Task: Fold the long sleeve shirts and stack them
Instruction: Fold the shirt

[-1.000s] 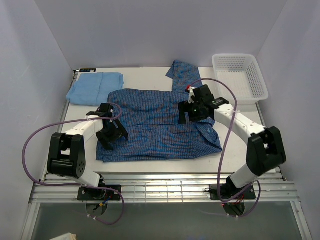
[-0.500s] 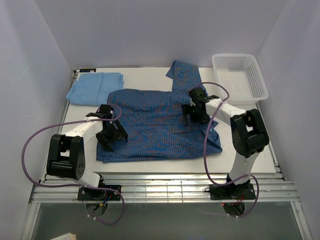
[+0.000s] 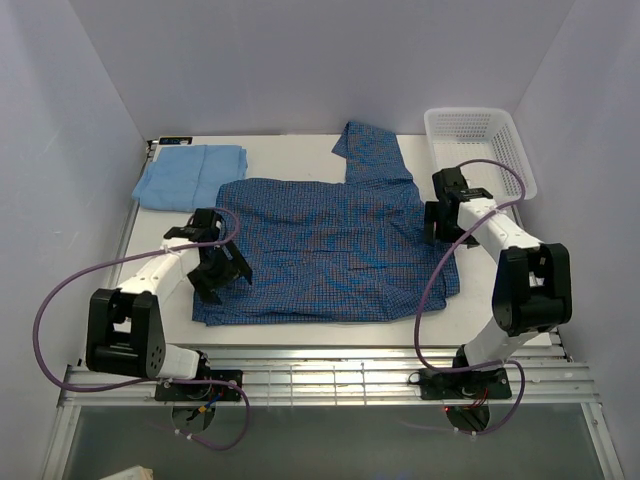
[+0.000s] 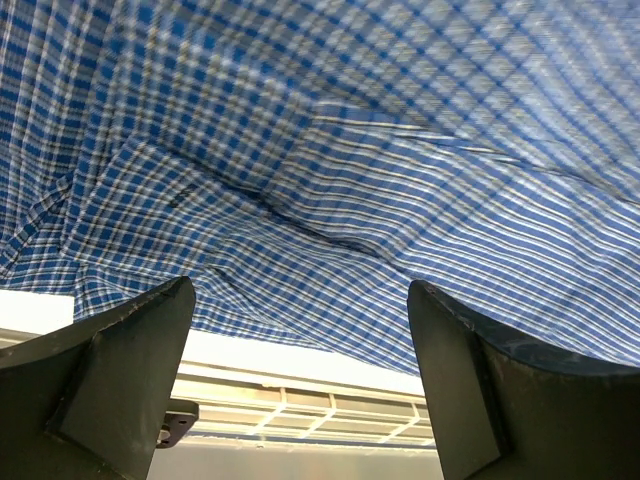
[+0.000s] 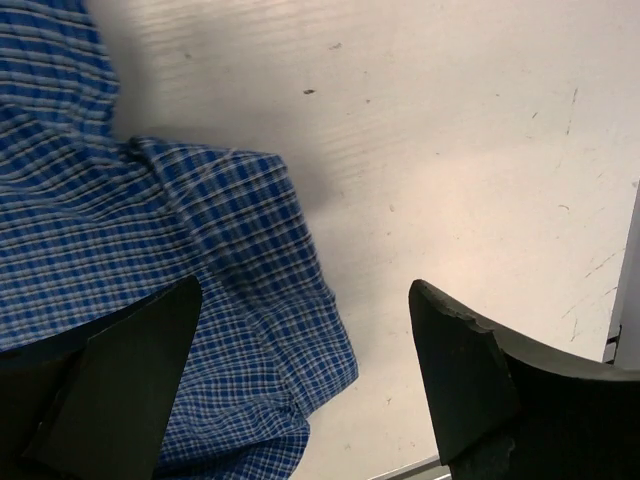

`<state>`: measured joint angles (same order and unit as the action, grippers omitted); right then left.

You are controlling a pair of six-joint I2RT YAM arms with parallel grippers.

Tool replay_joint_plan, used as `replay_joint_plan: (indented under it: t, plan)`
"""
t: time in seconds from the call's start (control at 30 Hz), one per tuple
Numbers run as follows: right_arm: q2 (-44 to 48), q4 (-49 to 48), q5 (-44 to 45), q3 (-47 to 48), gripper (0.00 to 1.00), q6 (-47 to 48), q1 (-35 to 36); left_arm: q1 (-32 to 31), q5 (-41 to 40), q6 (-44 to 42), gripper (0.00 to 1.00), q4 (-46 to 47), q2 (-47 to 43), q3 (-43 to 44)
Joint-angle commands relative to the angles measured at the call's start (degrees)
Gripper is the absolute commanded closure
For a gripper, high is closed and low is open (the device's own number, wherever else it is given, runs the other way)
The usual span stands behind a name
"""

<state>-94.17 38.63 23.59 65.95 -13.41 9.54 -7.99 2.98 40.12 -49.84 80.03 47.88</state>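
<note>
The dark blue checked long sleeve shirt (image 3: 330, 245) lies spread out flat in the middle of the table, one sleeve reaching toward the back. A plain light blue shirt (image 3: 190, 175) lies folded at the back left. My left gripper (image 3: 222, 272) hovers open over the checked shirt's left front part; its wrist view shows checked cloth (image 4: 380, 180) beyond the open gripper (image 4: 300, 390), nothing between the fingers. My right gripper (image 3: 438, 228) hangs open at the shirt's right edge. In the right wrist view, this gripper (image 5: 305, 390) straddles the cloth edge (image 5: 240, 290) and bare table.
A white mesh basket (image 3: 510, 197) stands at the back right, just behind the right gripper. The table's (image 3: 290, 155) slatted front rail (image 4: 300, 400) runs close in front of the shirt's hem. Grey walls close in on both sides.
The right gripper has moved right, from over the shirt's chest to its right edge. The left gripper has shifted slightly left. Both stay open.
</note>
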Motion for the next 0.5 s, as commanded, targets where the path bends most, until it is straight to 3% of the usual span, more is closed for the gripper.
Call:
replay_joint_plan:
  t: [0.0, 0.33, 0.47]
  plan:
    - [4.8, -0.3, -2.8, 3.0, 0.1, 1.8, 2.2, 0.3, 1.6, -1.8, 0.02, 0.2, -2.4, 3.8]
    - [6.4, -6.1, -22.9, -5.0, 0.1, 0.1, 11.6, 0.3, 2.8, -1.6, 0.02, 9.8, 3.4, 8.5]
    - [5.2, -7.0, -22.8, -8.3, 0.1, -0.1, 12.3, 0.3, 5.6, -0.9, 0.02, 12.0, 6.5, 5.4]
